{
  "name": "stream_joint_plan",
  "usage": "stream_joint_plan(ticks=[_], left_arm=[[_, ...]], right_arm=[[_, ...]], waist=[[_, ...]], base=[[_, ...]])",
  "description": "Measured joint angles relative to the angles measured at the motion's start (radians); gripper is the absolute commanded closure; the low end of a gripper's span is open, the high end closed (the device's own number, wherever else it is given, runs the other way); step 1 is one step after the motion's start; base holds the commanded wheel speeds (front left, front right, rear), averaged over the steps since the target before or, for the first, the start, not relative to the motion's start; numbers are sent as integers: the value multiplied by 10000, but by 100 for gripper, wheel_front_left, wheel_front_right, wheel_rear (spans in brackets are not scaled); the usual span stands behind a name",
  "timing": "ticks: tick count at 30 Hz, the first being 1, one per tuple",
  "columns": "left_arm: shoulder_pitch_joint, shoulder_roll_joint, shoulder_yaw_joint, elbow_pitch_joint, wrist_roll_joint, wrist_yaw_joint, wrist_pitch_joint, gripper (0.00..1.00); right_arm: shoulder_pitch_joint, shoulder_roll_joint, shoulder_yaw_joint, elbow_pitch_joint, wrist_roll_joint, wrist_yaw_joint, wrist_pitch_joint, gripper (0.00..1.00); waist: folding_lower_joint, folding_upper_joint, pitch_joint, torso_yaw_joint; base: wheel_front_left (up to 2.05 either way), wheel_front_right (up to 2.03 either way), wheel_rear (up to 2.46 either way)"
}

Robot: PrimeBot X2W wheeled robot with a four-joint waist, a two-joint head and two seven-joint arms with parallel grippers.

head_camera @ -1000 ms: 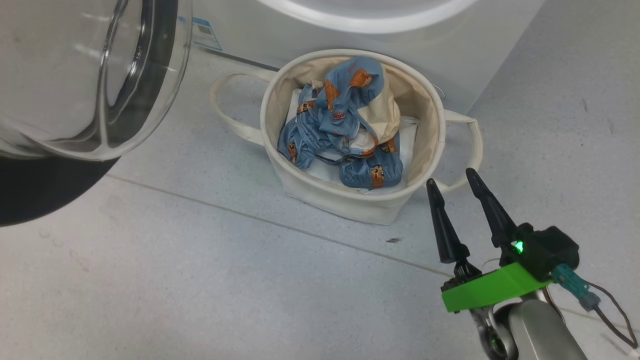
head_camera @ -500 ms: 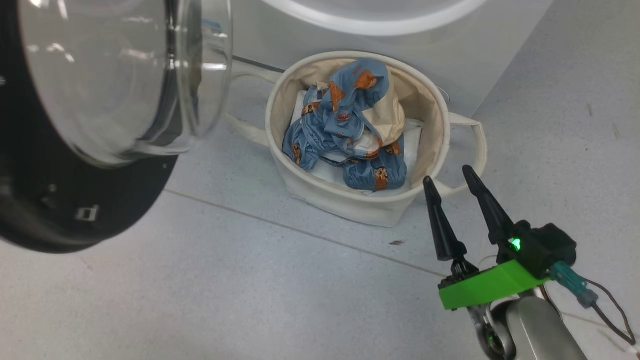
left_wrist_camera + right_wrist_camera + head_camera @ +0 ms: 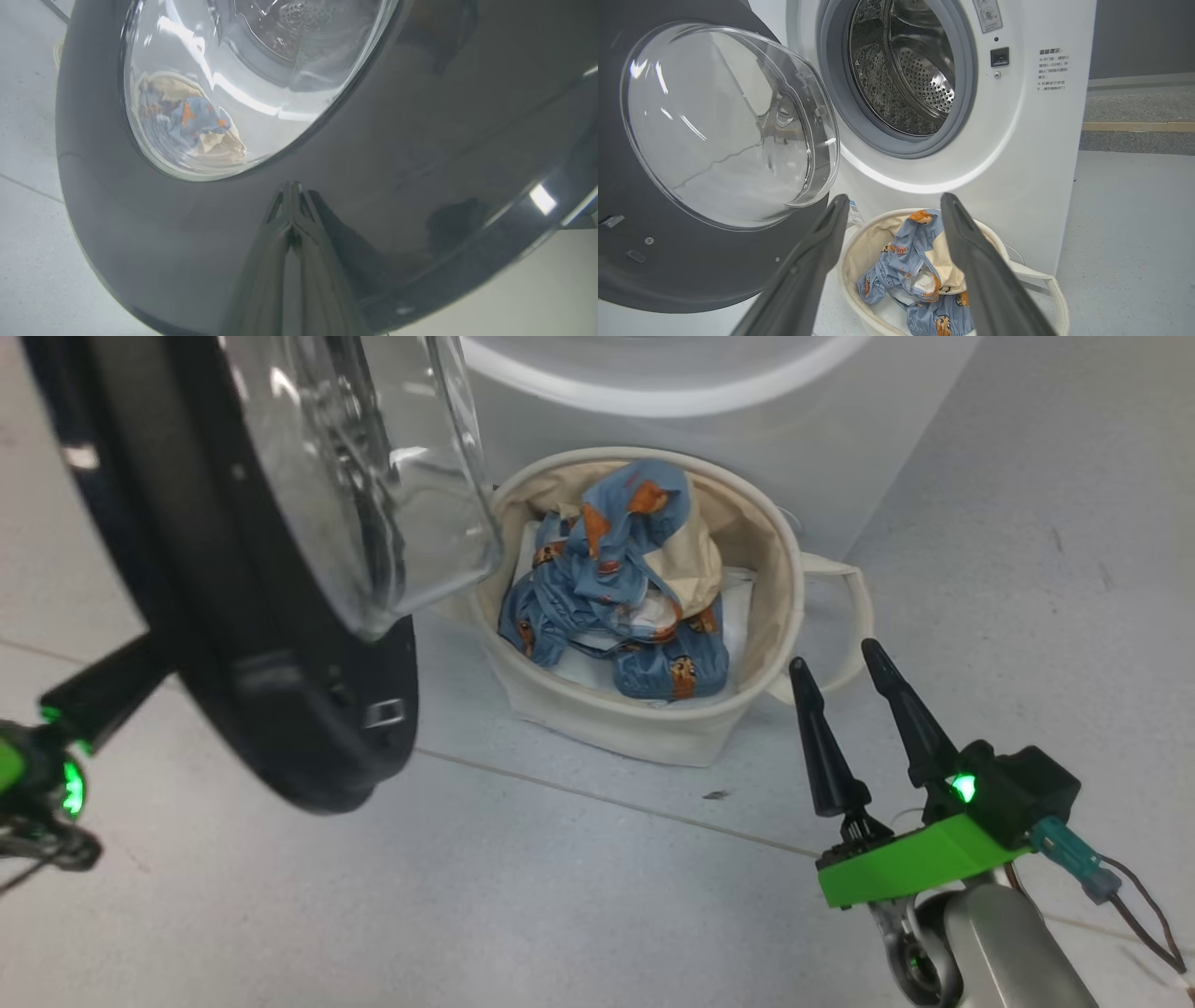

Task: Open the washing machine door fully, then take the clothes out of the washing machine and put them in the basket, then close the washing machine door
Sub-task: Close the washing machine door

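Left gripper (image 3: 290, 186), fingers pressed together, touches the washing machine door (image 3: 420, 140) on its black rim beside the glass

1. My right gripper (image 3: 833, 655) sits at 4 o'clock in the head view. Its two dark fingers are spread apart, with the tips pointing toward 11 o'clock.
2. Behind it, my green wrist mount (image 3: 910, 868) and pale forearm (image 3: 1013, 952) run off toward 5 o'clock.
3. My left gripper (image 3: 292, 189) has its fingers pressed together, tips meeting. In the head view it reaches in from 8 o'clock, pointing toward 2 o'clock.
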Motion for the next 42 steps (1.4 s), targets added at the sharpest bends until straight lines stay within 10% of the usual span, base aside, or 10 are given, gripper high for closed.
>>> stream_joint_plan(ticks=[26, 42], left_arm=[[-1749, -2383, -2600, 2194, 1952, -2638, -2272, 100], [-3299, -3154, -2859, 3678, 2245, -3085, -3687, 100]], right_arm=[[-186, 0, -203, -6, 744, 0, 0, 0], [-187, 2, -144, 2, 961, 0, 0, 0]], waist=[[0, 0, -65, -1984], [0, 0, 88, -2531]], base=[[0, 0, 0], [0, 0, 0]])
